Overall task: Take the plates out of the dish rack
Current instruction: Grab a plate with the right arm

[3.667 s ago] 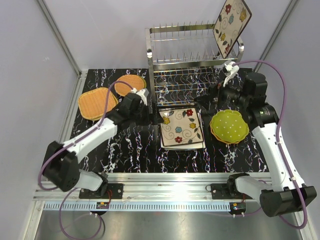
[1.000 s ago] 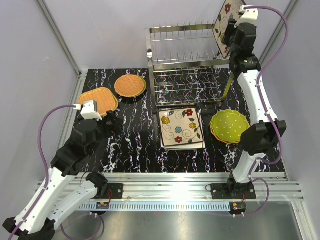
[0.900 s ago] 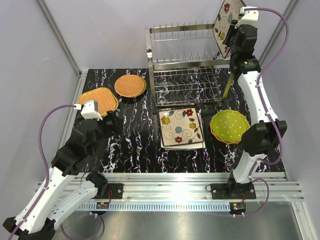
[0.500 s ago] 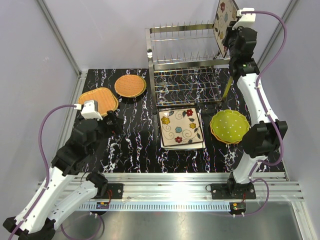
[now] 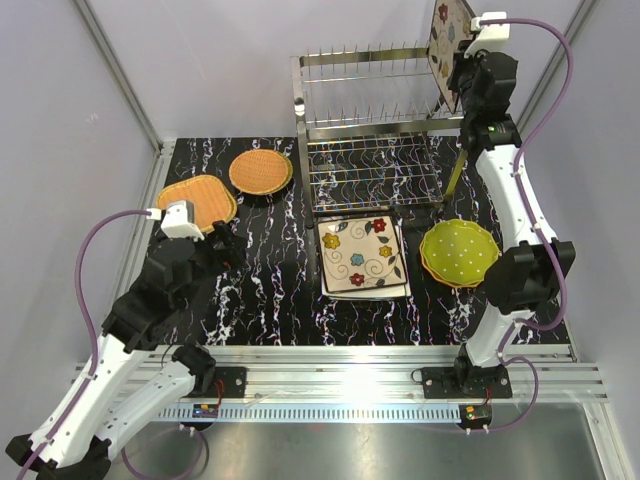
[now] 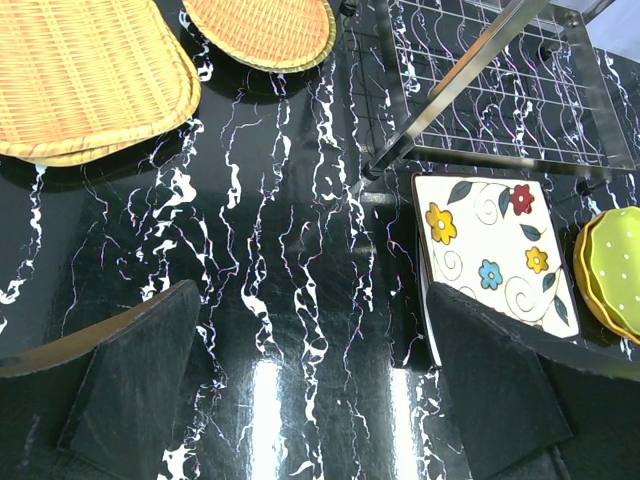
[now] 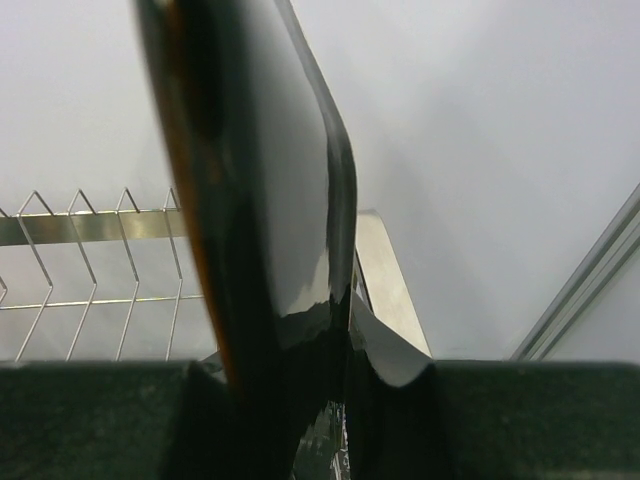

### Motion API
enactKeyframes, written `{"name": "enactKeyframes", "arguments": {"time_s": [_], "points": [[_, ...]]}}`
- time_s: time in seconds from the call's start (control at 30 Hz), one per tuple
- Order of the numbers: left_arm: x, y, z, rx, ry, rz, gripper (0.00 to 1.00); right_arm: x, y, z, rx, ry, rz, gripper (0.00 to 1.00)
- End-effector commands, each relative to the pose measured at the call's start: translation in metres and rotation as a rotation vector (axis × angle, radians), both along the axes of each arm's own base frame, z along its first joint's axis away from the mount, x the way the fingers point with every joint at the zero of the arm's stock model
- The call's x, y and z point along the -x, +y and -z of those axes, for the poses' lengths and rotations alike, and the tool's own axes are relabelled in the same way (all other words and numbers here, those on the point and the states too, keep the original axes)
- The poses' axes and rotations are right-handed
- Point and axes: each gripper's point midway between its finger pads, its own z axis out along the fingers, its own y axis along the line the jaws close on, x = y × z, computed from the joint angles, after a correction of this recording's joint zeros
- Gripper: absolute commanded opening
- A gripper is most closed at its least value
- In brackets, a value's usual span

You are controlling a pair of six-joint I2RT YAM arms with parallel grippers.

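The steel dish rack (image 5: 370,110) stands at the back of the table. One square flower-patterned plate (image 5: 447,35) stands on edge at its top right end. My right gripper (image 5: 462,75) is shut on that plate's edge; in the right wrist view the plate's dark glossy back (image 7: 270,200) runs up from between the fingers of the gripper (image 7: 310,375), with the rack's prongs (image 7: 80,225) behind. My left gripper (image 5: 225,245) hovers open over the table's left half; in its own view the gripper (image 6: 310,300) has nothing between its fingers.
On the table lie a flower-patterned square plate (image 5: 360,255), lime-green dotted plates (image 5: 458,253), a round orange woven plate (image 5: 261,171) and squarish woven ones (image 5: 196,203). The left wrist view shows the flowered plate (image 6: 495,250) and a rack leg (image 6: 450,90) to the right.
My right gripper has closed on the standing plate, and the plate now looks narrower, turned more edge-on. The left arm has moved up and to the left.
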Motion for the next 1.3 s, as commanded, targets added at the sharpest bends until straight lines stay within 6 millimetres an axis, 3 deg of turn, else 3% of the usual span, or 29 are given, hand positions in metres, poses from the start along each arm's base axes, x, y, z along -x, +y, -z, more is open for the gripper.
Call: {"name": "enactKeyframes", "arguments": {"time_s": [0.0, 0.67, 0.97, 1.27], "points": [[-0.001, -0.001, -0.025, 0.057, -0.064, -0.006, 0.99, 0.059, -0.012, -0.160, -0.030, -0.468, 0.004, 0.00], [0.001, -0.006, -0.033, 0.104, -0.081, 0.011, 0.99, 0.094, -0.012, -0.215, -0.090, -0.596, -0.041, 0.00], [0.000, -0.013, -0.043, 0.126, -0.115, 0.049, 0.99, 0.119, -0.005, -0.232, -0.135, -0.609, -0.103, 0.00], [-0.002, -0.023, -0.054, 0.146, -0.153, 0.095, 0.99, 0.158, 0.007, -0.253, -0.225, -0.610, -0.209, 0.00]]}}
